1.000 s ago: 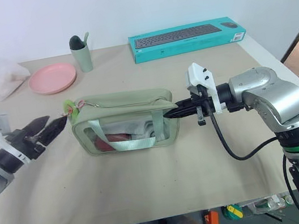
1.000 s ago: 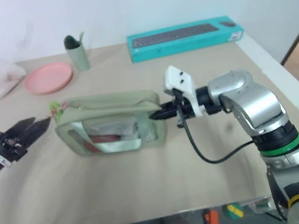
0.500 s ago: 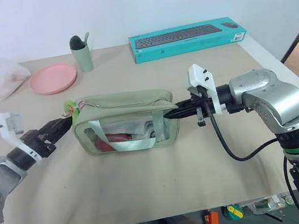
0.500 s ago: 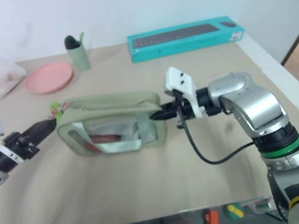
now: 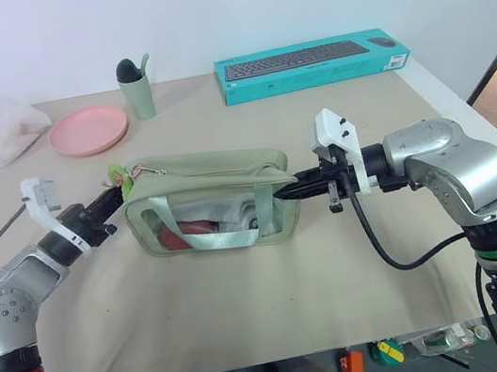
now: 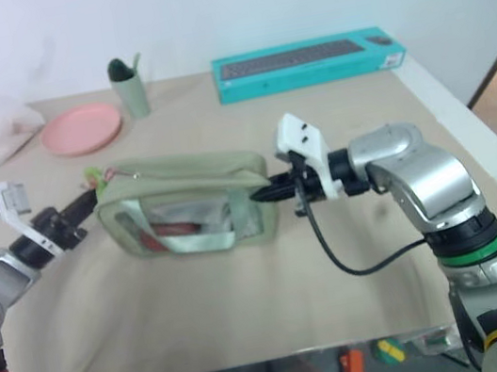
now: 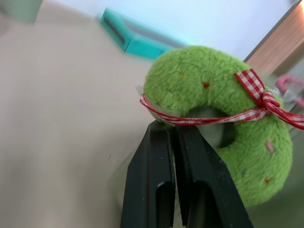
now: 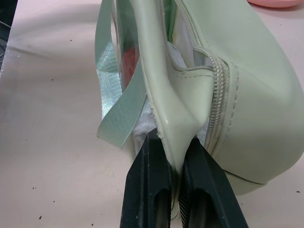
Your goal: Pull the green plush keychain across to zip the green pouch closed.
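Head views: green pouch (image 5: pixel 208 200) sits mid-surface (image 5: pixel 252 319), clear panel facing robot, red contents inside, webbing handle drooping over front. Left pincer (image 5: pixel 113 198) is at pouch's left top corner, right where the green plush keychain (image 5: pixel 115 177) hangs off the zip end. Right pincer (image 5: pixel 289 190) is at the opposite end of pouch. Behind, well apart: pink plate (image 5: pixel 88 130), pale cup (image 5: pixel 136 92), teal keyboard box (image 5: pixel 309 64), white bag (image 5: pixel 2 130).

Left wrist view: left pincer (image 7: pixel 175 130) narrow, jaws pinched on the lower edge of the keychain (image 7: pixel 223 118), a fuzzy ring w/ red-check ribbon. Bite looks shallow, only the plush rim plus ribbon.

Right wrist view: right pincer (image 8: pixel 175 147) narrow, clamped on a fold of fabric at pouch end (image 8: pixel 223 90), just beside the zipper track (image 8: pixel 218 104). Zip looks unclosed near this end.

Risks, my read:
- Plush compresses, so w/ a shallow bite it could slip out once the slider resists.
- Pulling off-line from the track, e.g. upward, may jam the slider or just stretch the cord.
- If right pincer's fabric pinch slips, whole pouch drags across surface instead of zipping.
- Right pincer sits near the track end, so slider may run into it before full closure.
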Controlling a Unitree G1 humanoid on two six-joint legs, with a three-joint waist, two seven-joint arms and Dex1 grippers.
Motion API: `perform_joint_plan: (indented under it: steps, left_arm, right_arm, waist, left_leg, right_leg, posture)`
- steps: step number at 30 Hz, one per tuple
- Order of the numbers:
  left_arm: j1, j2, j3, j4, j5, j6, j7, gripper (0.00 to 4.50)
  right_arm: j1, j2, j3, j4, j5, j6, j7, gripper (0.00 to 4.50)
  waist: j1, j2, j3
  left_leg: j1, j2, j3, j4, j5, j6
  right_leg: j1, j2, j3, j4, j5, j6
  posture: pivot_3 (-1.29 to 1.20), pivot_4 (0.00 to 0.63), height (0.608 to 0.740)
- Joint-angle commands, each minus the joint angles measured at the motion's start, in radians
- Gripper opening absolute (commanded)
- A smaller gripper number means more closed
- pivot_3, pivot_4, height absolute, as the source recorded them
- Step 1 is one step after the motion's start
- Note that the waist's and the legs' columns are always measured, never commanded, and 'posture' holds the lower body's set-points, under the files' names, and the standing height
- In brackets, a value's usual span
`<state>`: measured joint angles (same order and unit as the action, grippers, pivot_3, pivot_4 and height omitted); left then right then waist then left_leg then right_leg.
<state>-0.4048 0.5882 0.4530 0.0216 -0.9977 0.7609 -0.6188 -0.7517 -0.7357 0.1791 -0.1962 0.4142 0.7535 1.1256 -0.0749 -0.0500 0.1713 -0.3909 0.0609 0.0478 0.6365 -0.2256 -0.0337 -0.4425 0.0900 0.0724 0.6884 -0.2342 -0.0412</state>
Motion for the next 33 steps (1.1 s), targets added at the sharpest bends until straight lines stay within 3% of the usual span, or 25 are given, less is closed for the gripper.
perform_joint_plan:
  steps: [1,5,10,15,21,29,33]
  left_arm:
    - [-0.049,0.020,0.048,-0.074,-0.077,0.000,-0.039,0.04]
    - [-0.062,0.041,0.009,-0.143,-0.095,0.031,-0.066,0.04]
    - [-0.104,0.077,-0.119,-0.190,0.008,0.034,-0.073,0.04]
    - [-0.154,0.094,-0.225,-0.214,0.061,0.065,-0.090,1.62]
    - [-0.181,0.092,-0.205,-0.209,0.063,0.065,-0.078,3.66]
    - [-0.164,0.103,0.106,-0.145,-0.196,0.092,0.013,3.70]
    - [-0.046,0.165,0.157,-0.180,-0.206,0.123,-0.031,3.70]
  right_arm:
    - [-0.010,-0.002,-0.024,-0.022,0.012,-0.010,-0.003,0.00]
    - [-0.016,0.004,-0.022,-0.018,0.013,-0.014,-0.003,0.00]
    - [-0.016,0.004,-0.021,-0.013,0.009,-0.021,-0.003,0.00]
    - [-0.011,-0.001,-0.027,-0.025,0.012,-0.016,-0.007,0.00]
    - [0.002,-0.008,-0.035,-0.035,0.018,-0.014,-0.015,0.00]
    - [0.006,-0.006,-0.029,-0.030,0.021,-0.020,-0.022,0.00]
    - [0.001,-0.004,-0.023,-0.020,0.018,-0.027,-0.018,0.00]
  waist:
    - [0.000,0.000,0.000]
    - [-0.001,0.000,0.000]
    - [-0.001,0.000,0.000]
    - [0.000,0.000,0.000]
    - [-0.001,0.000,0.000]
    - [-0.001,0.000,0.000]
    - [-0.002,0.000,0.000]
  left_leg:
    - [0.000,0.000,0.000,0.000,0.000,0.000]
    - [0.000,0.000,0.001,0.000,0.000,0.000]
    - [0.000,-0.001,-0.001,0.000,0.001,-0.001]
    - [0.000,-0.001,-0.001,0.000,0.001,-0.002]
    - [0.000,-0.001,0.000,0.000,0.001,-0.002]
    - [0.001,0.000,0.000,-0.001,0.001,-0.002]
    - [0.001,0.000,0.000,-0.001,0.001,-0.002]
  right_leg:
    - [0.000,0.000,0.000,0.000,0.000,0.000]
    - [0.000,0.000,0.001,0.000,0.000,0.000]
    - [0.000,0.000,0.000,0.000,0.000,0.001]
    - [0.000,0.000,0.000,0.000,0.001,0.001]
    - [0.000,0.000,0.002,0.000,0.001,0.001]
    - [0.000,0.000,0.000,0.000,0.001,0.001]
    - [0.000,0.000,0.001,0.000,0.000,0.001]
  posture:
    - [0.00,0.150,0.739]
    - [0.00,0.150,0.739]
    - [0.00,0.150,0.739]
    - [0.00,0.150,0.739]
    - [0.00,0.150,0.739]
    - [0.00,0.150,0.739]
    - [0.00,0.150,0.739]
